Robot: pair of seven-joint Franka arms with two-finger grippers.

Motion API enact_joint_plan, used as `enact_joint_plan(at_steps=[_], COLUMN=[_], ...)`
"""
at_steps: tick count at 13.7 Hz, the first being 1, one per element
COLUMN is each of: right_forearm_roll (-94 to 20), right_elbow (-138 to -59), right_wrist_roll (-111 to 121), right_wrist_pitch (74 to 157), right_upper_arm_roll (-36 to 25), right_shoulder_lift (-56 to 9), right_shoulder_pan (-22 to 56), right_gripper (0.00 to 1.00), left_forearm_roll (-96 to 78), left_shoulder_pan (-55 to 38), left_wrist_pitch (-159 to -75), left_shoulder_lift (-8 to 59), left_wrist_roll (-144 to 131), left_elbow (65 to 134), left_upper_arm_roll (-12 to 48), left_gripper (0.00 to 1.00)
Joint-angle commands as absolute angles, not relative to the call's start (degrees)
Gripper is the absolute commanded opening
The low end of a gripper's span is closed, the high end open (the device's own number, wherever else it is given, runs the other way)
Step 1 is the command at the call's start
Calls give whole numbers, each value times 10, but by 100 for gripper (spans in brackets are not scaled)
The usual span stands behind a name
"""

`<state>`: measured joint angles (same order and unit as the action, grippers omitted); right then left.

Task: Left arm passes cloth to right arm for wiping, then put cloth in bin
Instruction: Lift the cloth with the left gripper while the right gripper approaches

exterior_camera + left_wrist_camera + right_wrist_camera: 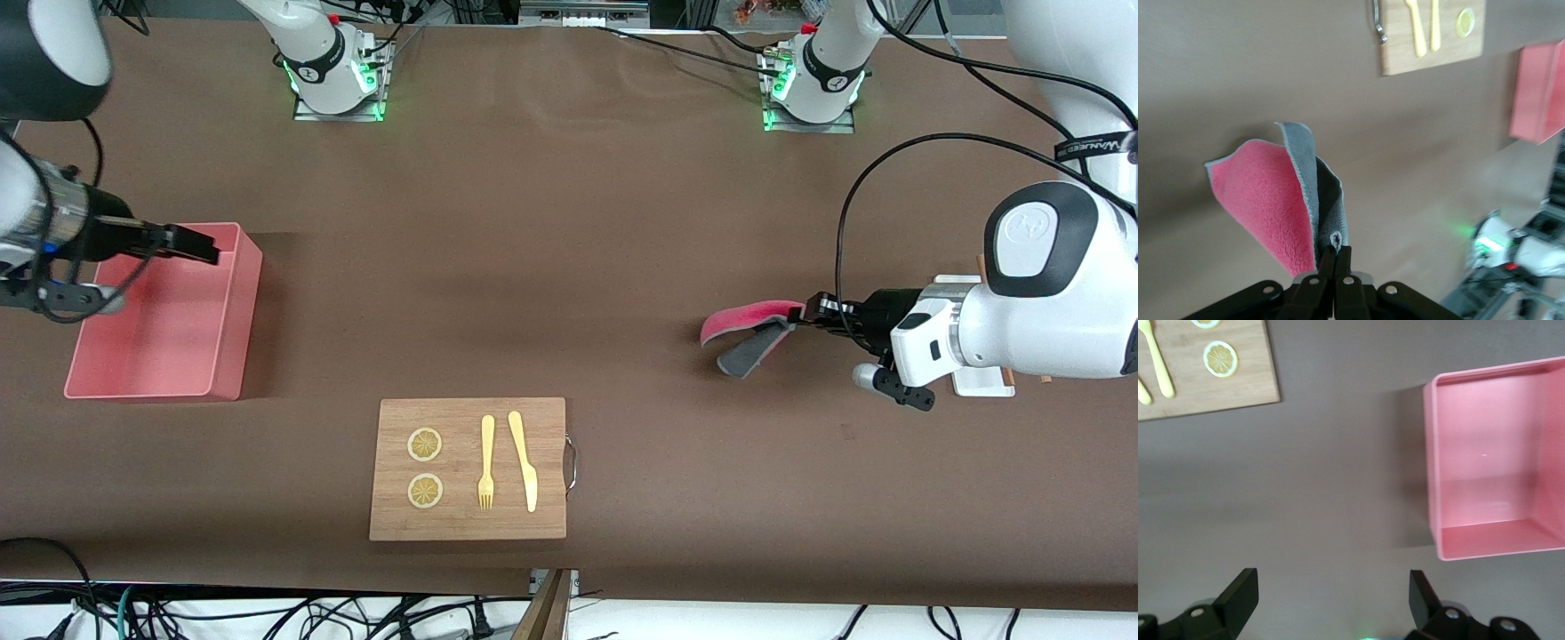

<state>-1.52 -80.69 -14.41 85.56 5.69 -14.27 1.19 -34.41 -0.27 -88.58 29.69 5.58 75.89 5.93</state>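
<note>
Between my left gripper (807, 313), pinched on the cloth (751, 333) over bare table, and my right gripper (191, 244), spread wide over the bin (251, 293), nothing stands in the way, the wooden board (468, 468) lying nearer the front camera than that stretch.

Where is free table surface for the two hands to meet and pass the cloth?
Bare table lies between the bin and the cloth shut in the left hand, above the wooden board. The open right hand crowds the bin.
</note>
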Motion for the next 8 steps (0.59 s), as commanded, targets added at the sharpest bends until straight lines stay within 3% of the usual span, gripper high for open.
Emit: enact_joint_plan(at_steps=[1,4,8], right_forearm_roll=[-22,-33,-33], right_elbow=[-805,-805,-805], right_wrist_roll=[-234,-342,-453], right_wrist_pitch=[888,945,1032], right_upper_arm_roll=[54,54,54], right_shoulder_lift=[-157,-180,-214], right_shoulder_pan=[49,97,146], right_gripper=[100,100,100], left_forearm_roll=[-378,-420,-475], left_shoulder_pan=[-34,-86,-105], left_wrist_pitch=[-935,-1024,-1046], left_shoulder_lift=[295,294,308], left_wrist_roll=[-75,-229,-244], left_elbow=[750,747,704], left_upper_arm_roll=[58,59,61], left_gripper=[0,0,0])
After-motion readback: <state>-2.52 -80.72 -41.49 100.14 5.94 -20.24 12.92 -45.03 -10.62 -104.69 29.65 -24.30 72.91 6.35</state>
